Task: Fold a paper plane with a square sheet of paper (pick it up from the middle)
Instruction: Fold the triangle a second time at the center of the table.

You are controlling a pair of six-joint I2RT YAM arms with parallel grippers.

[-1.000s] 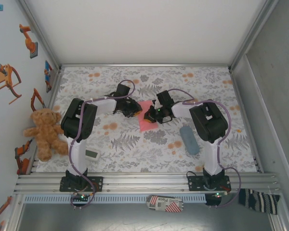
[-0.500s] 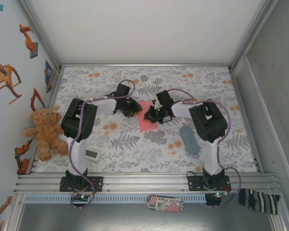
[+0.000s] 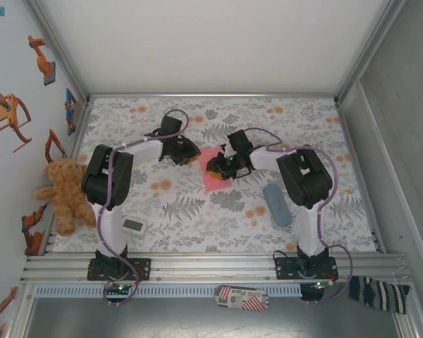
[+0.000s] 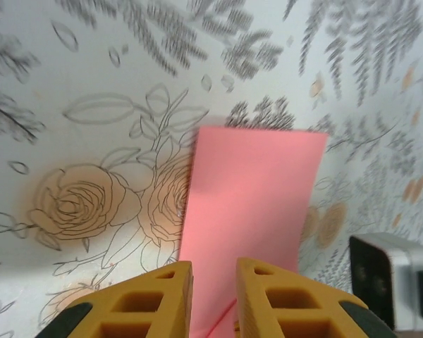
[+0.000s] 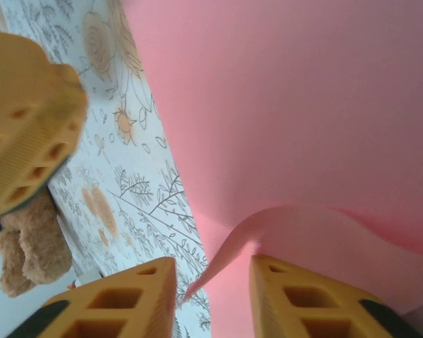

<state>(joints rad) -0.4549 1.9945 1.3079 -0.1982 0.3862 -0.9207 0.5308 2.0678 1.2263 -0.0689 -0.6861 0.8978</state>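
Near the middle of the flower-patterned table lies the square sheet of paper. It is a narrow salmon-pink shape, longer from far to near than from left to right. Both arms reach in toward it from their bases at the near edge. The left arm ends just left of the paper's far corner. The right arm ends over the paper's right side and covers part of it.

Seen from the left wrist, the left gripper has two yellow fingers with a narrow gap between them. The pink sheet lies flat on the cloth beyond the tips and shows through that gap. A raised pink edge crosses the bottom of the gap. The jaws are not pressed together, and I cannot tell whether the edge touches either finger.

Seen from the right wrist, the right gripper has its jaws moderately apart. Pink paper spreads just beyond the tips, and a curled flap of it rises into the gap, its tip close to one finger. Neither finger clamps it.

A grey-blue pouch lies to the right of the paper and nearer, well apart from it, beside the right arm. A teddy bear sits at the table's left edge. A small white device rests near the left arm's base.
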